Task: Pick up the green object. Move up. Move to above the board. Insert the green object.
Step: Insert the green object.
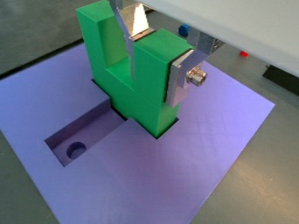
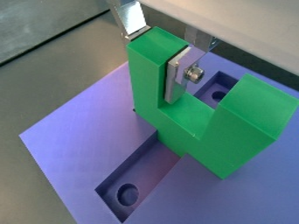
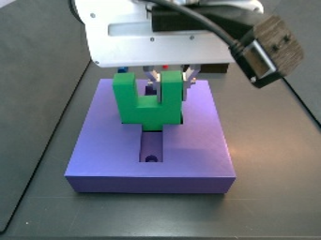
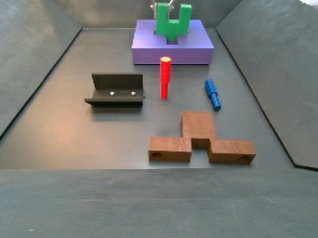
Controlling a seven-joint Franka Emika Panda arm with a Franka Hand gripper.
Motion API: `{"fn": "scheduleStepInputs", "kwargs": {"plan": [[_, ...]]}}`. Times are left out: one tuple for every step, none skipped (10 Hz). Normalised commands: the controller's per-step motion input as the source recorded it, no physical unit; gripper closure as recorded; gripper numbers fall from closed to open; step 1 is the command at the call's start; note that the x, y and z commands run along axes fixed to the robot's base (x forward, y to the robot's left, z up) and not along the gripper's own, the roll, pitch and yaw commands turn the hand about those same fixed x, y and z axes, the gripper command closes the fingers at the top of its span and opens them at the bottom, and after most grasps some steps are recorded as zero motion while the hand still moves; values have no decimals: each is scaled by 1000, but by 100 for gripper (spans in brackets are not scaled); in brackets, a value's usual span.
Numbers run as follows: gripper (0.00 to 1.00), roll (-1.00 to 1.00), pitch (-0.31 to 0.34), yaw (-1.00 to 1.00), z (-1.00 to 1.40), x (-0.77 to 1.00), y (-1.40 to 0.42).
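Observation:
The green object (image 1: 140, 101) stands upright with its base down in the cross-shaped recess of the purple board (image 1: 198, 171). It shows in both wrist views (image 2: 228, 122) and both side views (image 3: 135, 105) (image 4: 174, 22). My gripper (image 1: 152, 77) is directly above the board (image 3: 189, 155). It is shut on one upright prong of the green object, with one silver finger (image 2: 177, 74) flat against the prong's outer face and the other in the gap between the prongs. The second prong stands free. A round hole (image 1: 77, 149) shows in the open arm of the recess.
On the grey floor in front of the board (image 4: 196, 51) a red peg (image 4: 165, 76) stands upright and a blue peg (image 4: 213, 93) lies. The dark fixture (image 4: 118, 90) stands to the left. A brown block sits nearer the camera. Sloped walls ring the floor.

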Motion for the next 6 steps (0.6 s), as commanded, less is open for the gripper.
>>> {"fn": "scheduleStepInputs", "kwargs": {"plan": [[100, 49, -34, -57, -1000, 0, -131], [100, 47, -27, -77, -1000, 0, -123], [100, 43, -34, -49, -1000, 0, -66], [100, 23, -36, -46, -1000, 0, 0], [100, 33, 0, 0, -226, 0, 6], [100, 0, 0, 0, 0, 0, 0]]}}
